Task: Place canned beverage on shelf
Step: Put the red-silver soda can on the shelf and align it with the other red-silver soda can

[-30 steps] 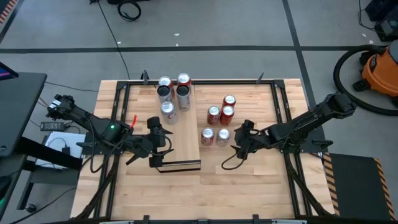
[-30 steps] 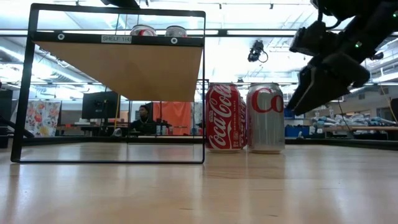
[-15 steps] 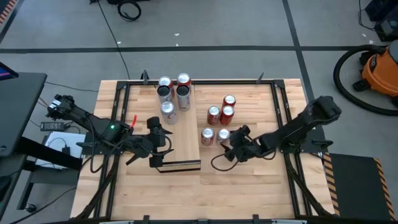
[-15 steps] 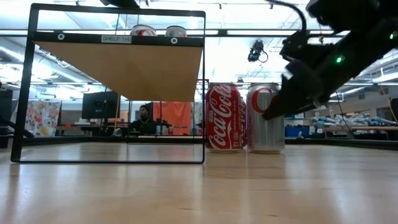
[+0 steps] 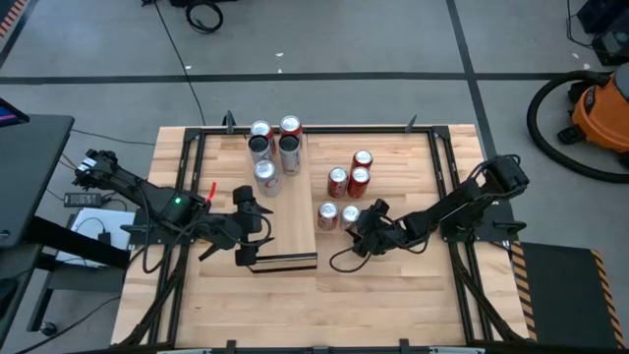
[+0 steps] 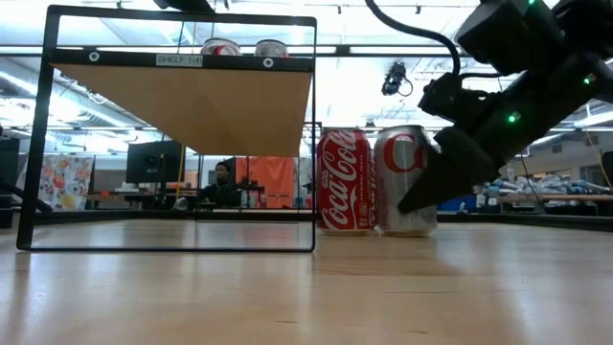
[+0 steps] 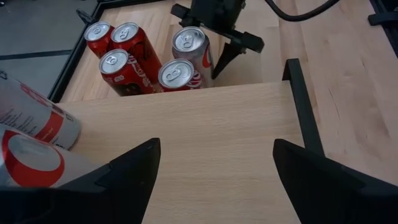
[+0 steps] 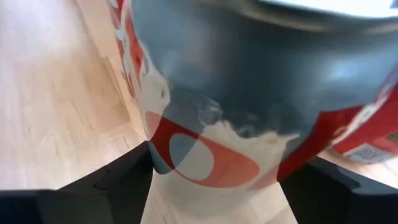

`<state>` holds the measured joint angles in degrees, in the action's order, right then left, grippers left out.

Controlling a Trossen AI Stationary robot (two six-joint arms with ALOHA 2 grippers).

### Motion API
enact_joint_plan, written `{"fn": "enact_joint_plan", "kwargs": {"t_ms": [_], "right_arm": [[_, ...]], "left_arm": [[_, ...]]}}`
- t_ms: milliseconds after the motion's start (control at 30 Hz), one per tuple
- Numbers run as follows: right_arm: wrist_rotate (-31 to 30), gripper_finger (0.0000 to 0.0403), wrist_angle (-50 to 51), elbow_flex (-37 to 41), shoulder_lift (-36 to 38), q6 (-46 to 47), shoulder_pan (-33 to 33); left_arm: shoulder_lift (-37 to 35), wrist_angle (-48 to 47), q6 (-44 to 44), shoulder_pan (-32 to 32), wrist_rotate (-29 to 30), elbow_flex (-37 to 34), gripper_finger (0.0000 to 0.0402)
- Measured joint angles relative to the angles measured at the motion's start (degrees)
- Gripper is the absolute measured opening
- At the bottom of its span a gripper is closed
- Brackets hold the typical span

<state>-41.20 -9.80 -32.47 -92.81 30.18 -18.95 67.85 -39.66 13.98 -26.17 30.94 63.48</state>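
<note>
Off the table's far right corner we see an orange shop vacuum (image 5: 601,108) with its black hose (image 5: 546,116). A person (image 6: 221,182) sits beside monitors (image 6: 152,163) far behind.

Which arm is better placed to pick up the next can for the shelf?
Right. Its end effector already straddles the silver-and-red aluminium can beside the long pale wooden shelf. The left end effector hovers open over the shelf's near end, away from the loose cans.

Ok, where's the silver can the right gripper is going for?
In the high view the silver can stands just right of the shelf, beside a red can, with the right gripper around it.
</note>
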Motion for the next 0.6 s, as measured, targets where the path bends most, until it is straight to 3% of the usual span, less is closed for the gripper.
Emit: {"fn": "enact_joint_plan", "kwargs": {"t_ms": [167,367,600], "right_arm": [[0.8,0.0301,1.4,0.0,1.4,-7.0,0.9],[6.5,0.0311,1.4,0.0,4.0,-14.2,1.9],[6.5,0.031,5.9,0.0,12.8,-18.6,3.0]], "left_arm": [[0.0,0.0,0.0,0.0,-0.2,0.0,0.0322],[0.0,-0.4,0.2,0.0,-0.7,0.0,0.0322],[0.0,-2.4,1.4,0.0,-0.9,0.0,0.0322]]}}
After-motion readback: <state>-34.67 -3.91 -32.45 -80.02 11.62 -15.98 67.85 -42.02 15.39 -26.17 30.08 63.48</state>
